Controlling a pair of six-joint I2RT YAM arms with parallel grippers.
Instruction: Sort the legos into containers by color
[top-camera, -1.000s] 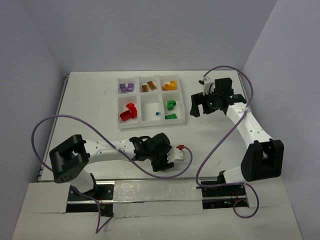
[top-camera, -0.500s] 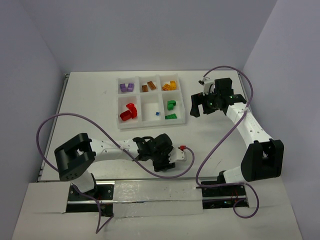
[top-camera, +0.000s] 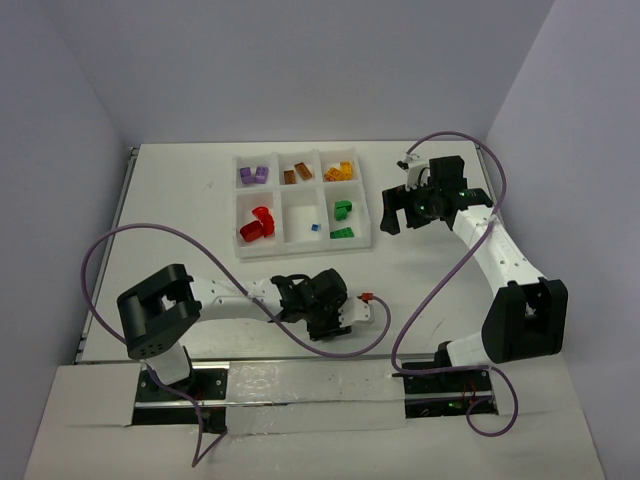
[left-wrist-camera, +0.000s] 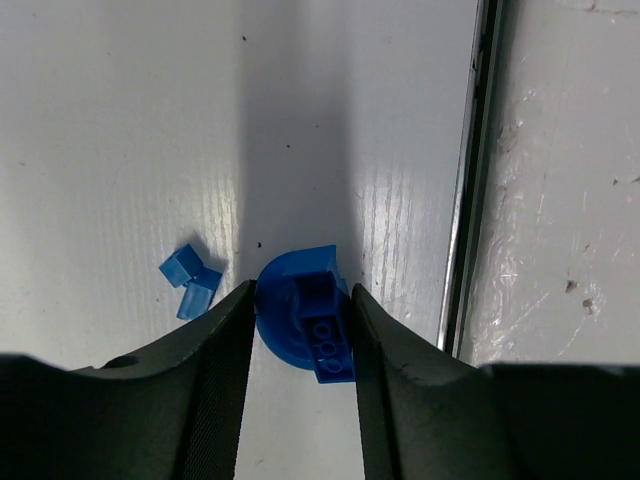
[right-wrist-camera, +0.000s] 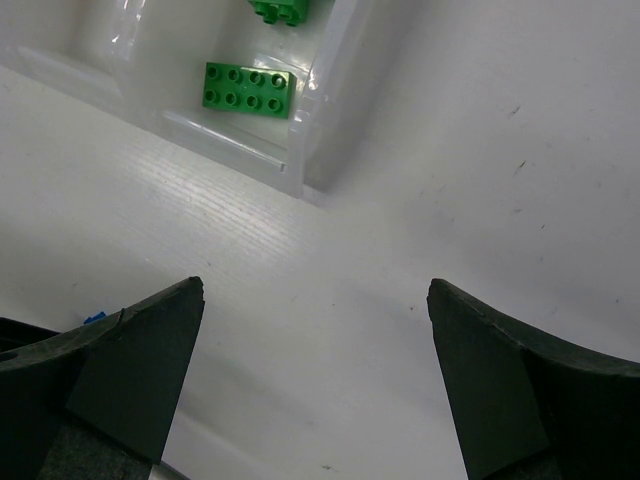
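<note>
Likely light, hard and slick, the curved blue lego sits on the counter near its front edge, pinched across its flat sides by the left claw (two blue bricks just beside). The right claw gapes near the tray.

White table, white compartment tray at back, two small blue bricks near front

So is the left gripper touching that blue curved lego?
Touching. In the left wrist view, the left gripper has both fingers against the sides of the blue curved lego, no gap.
</note>
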